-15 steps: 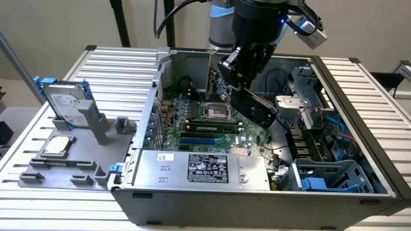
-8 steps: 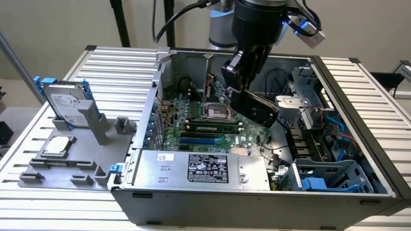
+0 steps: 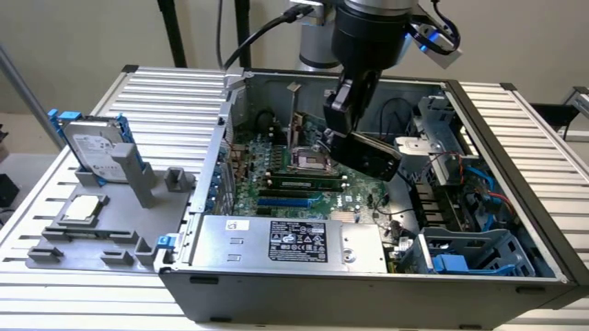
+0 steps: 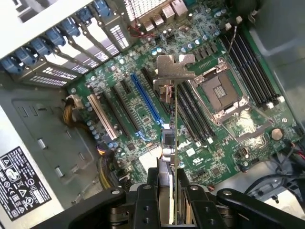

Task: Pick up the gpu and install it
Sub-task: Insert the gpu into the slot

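One gpu (image 3: 368,155): a green circuit-board card with a silver bracket, held in the air inside the open computer case (image 3: 368,289). It sits tilted above the motherboard (image 3: 285,196) and is in no slot.
Same gpu from the wrist (image 4: 170,143): seen edge-on, with the bracket end farthest from the gripper (image 4: 172,202). It hangs over the strip of board between the blue slot (image 4: 145,99) and the black slots beside the processor socket (image 4: 221,93).
The gripper from outside (image 3: 343,134): it reaches down into the case from above.
The fingers (image 4: 151,191): pinching one end of the card, one against each flat side.
Step in hand: the pick-up looks done and the install is not yet done — the card hangs over the board, apparently clear of it.
What seating calls for, as a judgement: the card's lower edge lined up along one long slot, the bracket turned toward the rear slot covers (image 4: 71,52), and a straight, even press so it does not catch the parts around it.
Counted on the board: one blue slot, one cream slot (image 4: 102,117), one processor socket.
Counted in the case: one power supply (image 3: 294,241). The rear slot covers are several, but their exact number is hard to tell.
Counted outside the case: one hard drive (image 3: 92,145) standing upright in a grey rack (image 3: 55,252) at the exterior view's left, well apart from the card.
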Tool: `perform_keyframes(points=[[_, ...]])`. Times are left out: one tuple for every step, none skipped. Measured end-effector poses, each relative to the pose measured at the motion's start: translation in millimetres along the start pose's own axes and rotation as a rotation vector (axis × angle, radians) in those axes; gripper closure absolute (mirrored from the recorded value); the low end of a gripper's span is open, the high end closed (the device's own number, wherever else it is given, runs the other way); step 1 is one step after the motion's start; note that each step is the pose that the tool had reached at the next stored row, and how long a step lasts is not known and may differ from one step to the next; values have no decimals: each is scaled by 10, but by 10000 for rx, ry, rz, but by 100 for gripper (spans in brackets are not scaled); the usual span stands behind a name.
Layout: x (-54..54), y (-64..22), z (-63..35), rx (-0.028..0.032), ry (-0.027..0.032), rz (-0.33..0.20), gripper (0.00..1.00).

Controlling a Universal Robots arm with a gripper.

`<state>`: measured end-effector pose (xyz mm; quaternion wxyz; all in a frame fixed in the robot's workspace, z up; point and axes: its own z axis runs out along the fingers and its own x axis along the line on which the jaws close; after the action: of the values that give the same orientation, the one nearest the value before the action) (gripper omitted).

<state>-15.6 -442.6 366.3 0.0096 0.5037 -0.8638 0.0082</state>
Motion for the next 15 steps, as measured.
perform_keyframes(points=[[0, 0, 9, 5, -1, -186, 73], [0, 0, 18, 9, -2, -366, 73], [-1, 0, 27, 14, -3, -546, 73], [-1, 0, 35, 19, -3, -732, 73], [-1, 0, 45, 25, -6, -915, 73], [-1, 0, 53, 31, -7, -1096, 73], [-2, 0, 62, 36, -8, -1276, 73], [-2, 0, 72, 43, -10, -1455, 73], [-2, 1, 82, 52, -14, -1635, 73], [-2, 0, 91, 60, -16, -1814, 73], [-3, 1, 102, 68, -19, -2006, 73], [-3, 1, 111, 76, -21, -2185, 73], [-3, 1, 120, 82, -23, -2365, 73], [-3, 1, 129, 88, -25, -2544, 73], [-4, 1, 138, 93, -27, -2724, 73]])
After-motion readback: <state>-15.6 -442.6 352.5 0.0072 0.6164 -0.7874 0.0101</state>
